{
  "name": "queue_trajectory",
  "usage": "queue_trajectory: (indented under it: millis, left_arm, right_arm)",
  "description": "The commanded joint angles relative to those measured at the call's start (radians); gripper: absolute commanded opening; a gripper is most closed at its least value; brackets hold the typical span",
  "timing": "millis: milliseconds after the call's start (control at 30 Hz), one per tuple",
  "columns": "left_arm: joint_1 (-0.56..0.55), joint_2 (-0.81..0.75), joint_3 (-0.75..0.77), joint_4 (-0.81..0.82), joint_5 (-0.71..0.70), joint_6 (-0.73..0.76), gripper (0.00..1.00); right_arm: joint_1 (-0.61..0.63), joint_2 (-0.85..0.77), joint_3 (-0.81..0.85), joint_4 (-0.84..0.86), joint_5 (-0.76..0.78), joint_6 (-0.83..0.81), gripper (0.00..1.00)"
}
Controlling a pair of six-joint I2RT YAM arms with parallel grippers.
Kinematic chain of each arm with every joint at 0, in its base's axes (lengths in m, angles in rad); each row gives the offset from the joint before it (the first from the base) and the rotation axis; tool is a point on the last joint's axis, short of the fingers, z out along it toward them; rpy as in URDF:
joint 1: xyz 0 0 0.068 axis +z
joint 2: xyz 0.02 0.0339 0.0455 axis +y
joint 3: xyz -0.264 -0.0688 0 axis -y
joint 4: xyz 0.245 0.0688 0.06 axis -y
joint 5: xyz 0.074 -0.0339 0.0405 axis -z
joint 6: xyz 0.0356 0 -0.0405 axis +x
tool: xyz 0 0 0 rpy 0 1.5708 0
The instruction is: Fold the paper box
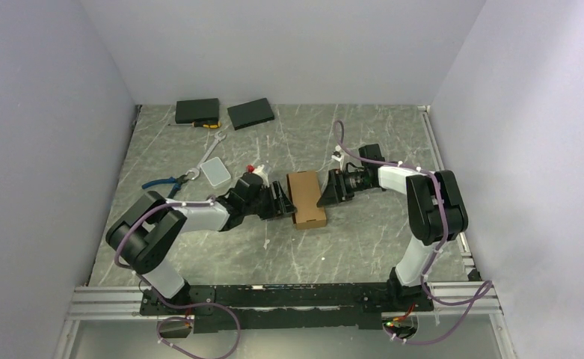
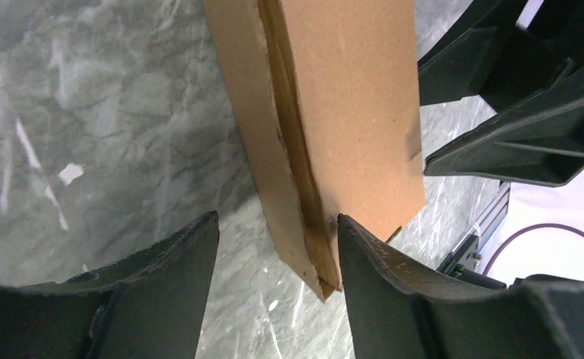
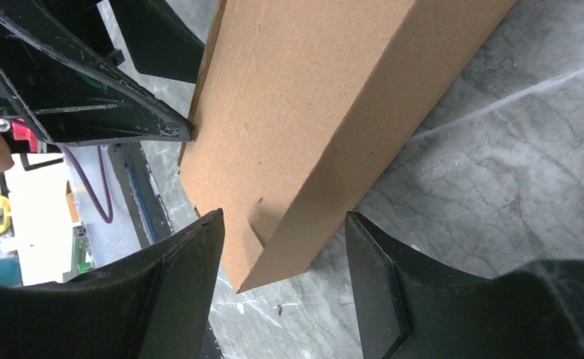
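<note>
The paper box [image 1: 307, 198] is a small brown cardboard carton, not fully closed and lying on the marble table between the two grippers. My left gripper [image 1: 280, 202] is at its left side and my right gripper [image 1: 326, 191] at its right. In the left wrist view the box [image 2: 348, 112] has its near corner between the open jaws of the left gripper [image 2: 277, 247]. One finger [image 2: 378, 284] touches the box's edge and the other stands apart. In the right wrist view the box [image 3: 311, 112] pokes between the open jaws of the right gripper [image 3: 283, 239], close to one finger [image 3: 184, 284].
Two black slabs [image 1: 197, 111] [image 1: 250, 113] lie at the back left. A wrench [image 1: 212, 149], a white lid [image 1: 215, 173] and blue-handled pliers [image 1: 165, 183] lie left of the box. Grey walls close in the table.
</note>
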Motion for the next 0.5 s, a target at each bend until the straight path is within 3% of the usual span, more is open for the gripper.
queue_trajectory:
  millis: [0,133,300,367,467]
  left_arm:
    - [-0.014,0.038,0.065,0.081,0.003,-0.032,0.62]
    - [-0.027,0.080,0.088,0.107,0.022,-0.047,0.49]
    - [-0.031,0.123,0.087,0.160,0.055,-0.077,0.13]
    - [-0.030,0.129,0.082,0.176,0.060,-0.085,0.09]
    - [-0.031,0.113,0.076,0.175,0.055,-0.079,0.09]
  right_arm:
    - [0.007,0.018,0.030,0.036,-0.039,0.010,0.62]
    - [0.017,0.032,0.034,0.035,-0.037,0.013,0.55]
    - [0.025,0.039,0.040,0.028,-0.047,0.012,0.39]
    - [0.029,0.038,0.040,0.030,-0.049,0.012,0.37]
    - [0.029,0.035,0.052,0.007,-0.045,-0.003,0.40]
